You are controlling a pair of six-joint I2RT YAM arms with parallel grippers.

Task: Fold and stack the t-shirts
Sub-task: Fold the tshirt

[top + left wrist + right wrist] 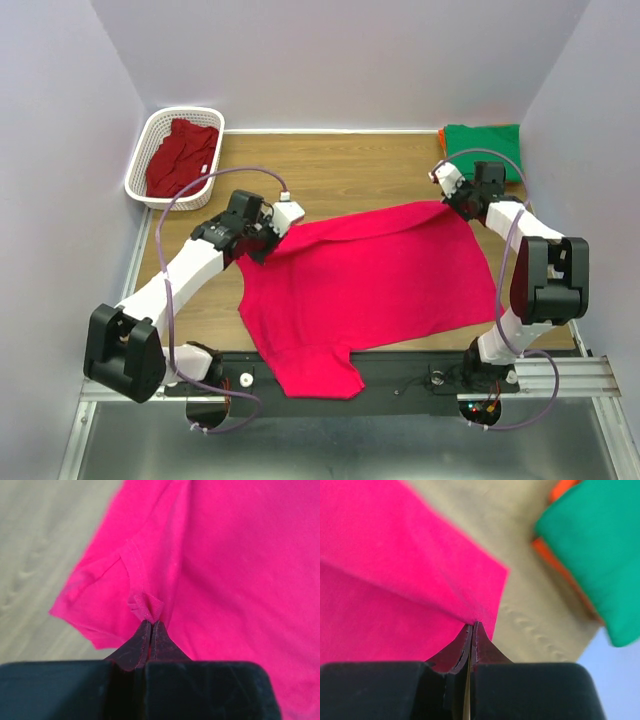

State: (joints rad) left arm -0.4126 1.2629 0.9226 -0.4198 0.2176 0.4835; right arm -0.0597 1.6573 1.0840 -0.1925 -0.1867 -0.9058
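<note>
The bright pink-red t-shirt [370,285] lies spread across the table, one sleeve hanging over the near edge. My left gripper [268,240] is shut on a pinch of its cloth [147,607] at the shirt's left far corner, by a sleeve seam. My right gripper [450,198] is shut on the shirt's right far corner [480,612]. The darker crimson t-shirt [182,155] lies crumpled in the white basket [140,185]. The folded green t-shirt [482,140] lies on the orange t-shirt [441,133] at the far right; both show in the right wrist view, green [592,545] over orange [555,562].
The white lattice basket stands at the far left corner. The wooden table [330,170] is bare between the basket and the folded stack. Purple-grey walls close in on three sides. A black rail [420,365] runs along the near edge.
</note>
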